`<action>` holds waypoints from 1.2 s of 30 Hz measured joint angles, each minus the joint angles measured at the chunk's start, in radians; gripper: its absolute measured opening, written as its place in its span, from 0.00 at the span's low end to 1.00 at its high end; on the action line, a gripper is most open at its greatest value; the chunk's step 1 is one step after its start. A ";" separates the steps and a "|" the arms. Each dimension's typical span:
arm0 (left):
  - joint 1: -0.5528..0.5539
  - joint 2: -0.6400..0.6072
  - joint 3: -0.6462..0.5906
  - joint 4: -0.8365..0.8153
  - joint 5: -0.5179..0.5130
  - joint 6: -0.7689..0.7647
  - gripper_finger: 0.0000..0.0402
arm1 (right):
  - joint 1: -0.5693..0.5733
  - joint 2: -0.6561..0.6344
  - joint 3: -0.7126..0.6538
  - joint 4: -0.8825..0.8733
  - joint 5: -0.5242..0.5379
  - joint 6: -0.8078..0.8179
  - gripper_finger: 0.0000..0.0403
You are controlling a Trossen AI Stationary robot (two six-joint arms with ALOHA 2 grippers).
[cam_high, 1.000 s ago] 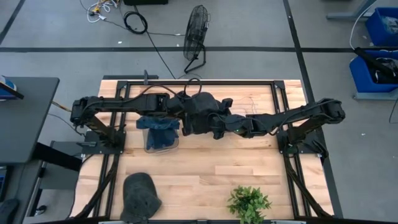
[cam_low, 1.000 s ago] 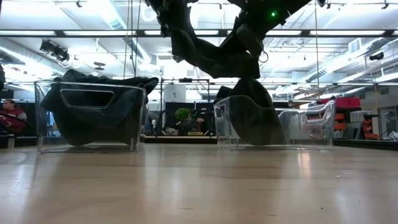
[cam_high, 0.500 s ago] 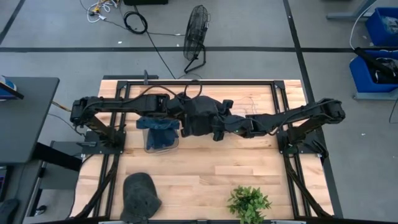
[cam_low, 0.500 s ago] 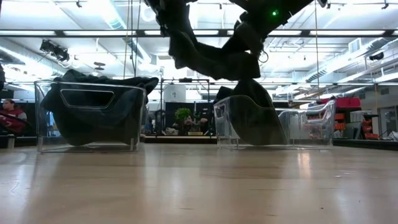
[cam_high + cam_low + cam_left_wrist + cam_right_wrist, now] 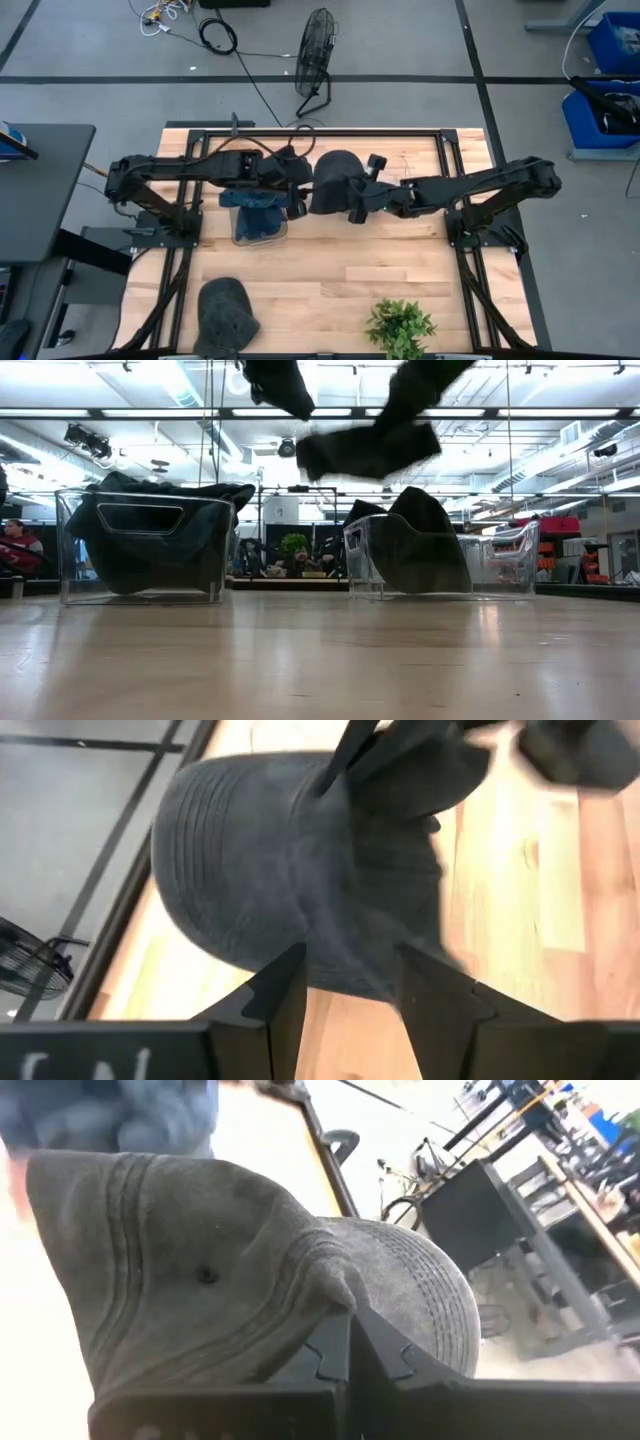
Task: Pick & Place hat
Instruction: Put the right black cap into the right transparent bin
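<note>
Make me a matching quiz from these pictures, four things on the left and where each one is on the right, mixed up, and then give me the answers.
Things:
1. dark hat
2. gray hat
3. plant
4. blue cloth

Places:
A. inside the clear bin under the left arm
B. near table edge, right of middle
C. held in the right gripper, mid-table
D. lying on the wood at the near left corner

Pairs: 1-C, 2-D, 3-B, 4-A
</note>
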 joint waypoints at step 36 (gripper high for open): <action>0.001 -0.076 0.000 -0.004 -0.022 0.041 0.35 | -0.082 -0.013 -0.136 -0.508 -0.006 1.632 0.01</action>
